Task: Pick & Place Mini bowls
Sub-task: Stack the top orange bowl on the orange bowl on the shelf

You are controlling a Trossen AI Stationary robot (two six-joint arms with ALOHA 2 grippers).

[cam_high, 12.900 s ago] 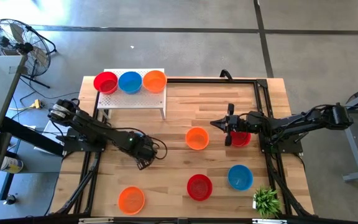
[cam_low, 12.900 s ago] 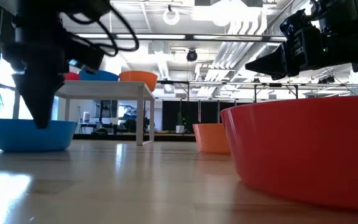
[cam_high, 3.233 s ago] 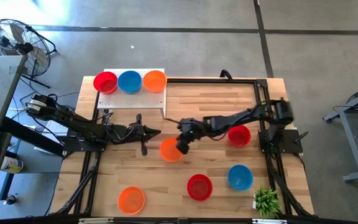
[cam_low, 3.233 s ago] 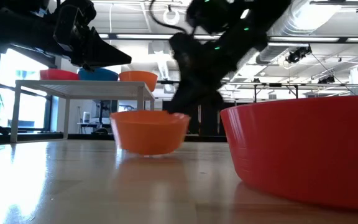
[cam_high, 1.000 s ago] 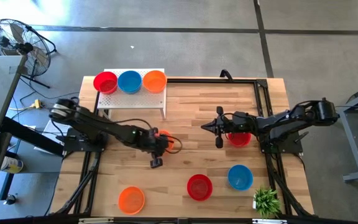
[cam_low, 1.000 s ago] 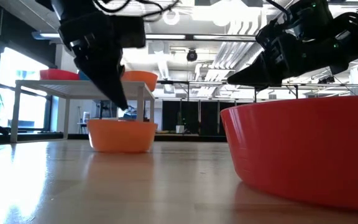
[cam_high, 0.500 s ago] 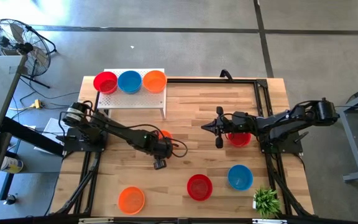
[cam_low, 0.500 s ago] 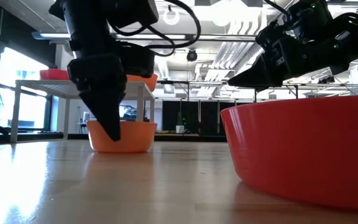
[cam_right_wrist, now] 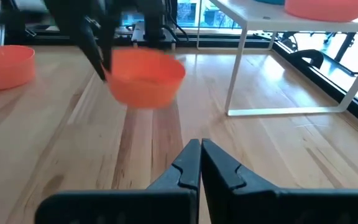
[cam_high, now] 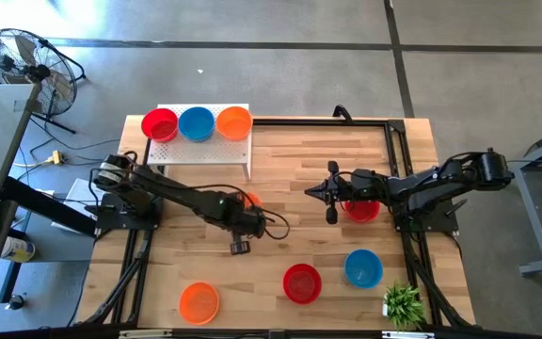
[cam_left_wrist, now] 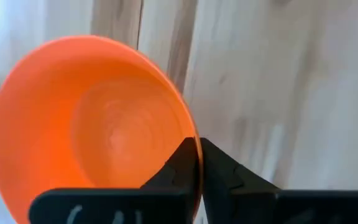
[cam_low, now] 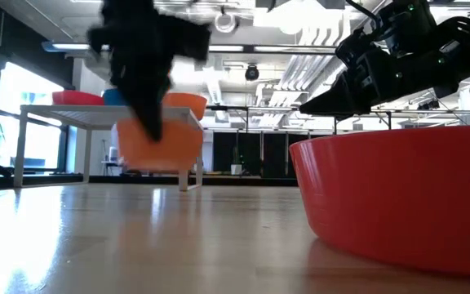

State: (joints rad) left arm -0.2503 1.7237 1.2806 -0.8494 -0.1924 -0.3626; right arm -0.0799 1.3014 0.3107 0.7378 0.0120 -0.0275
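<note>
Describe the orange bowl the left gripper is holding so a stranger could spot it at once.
Start at the white stand at the table's far left corner. Just in front of its right leg, the left gripper pinches the rim of an orange bowl. Unlike the other orange bowls, it hangs above the wood.

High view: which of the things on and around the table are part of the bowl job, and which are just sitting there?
Part of the job:
- orange bowl held by the left gripper
- red, blue and orange bowls on the white stand
- red bowl by the right gripper
- loose orange, red and blue bowls

Just sitting there:
- small green plant
- floor fan
</note>
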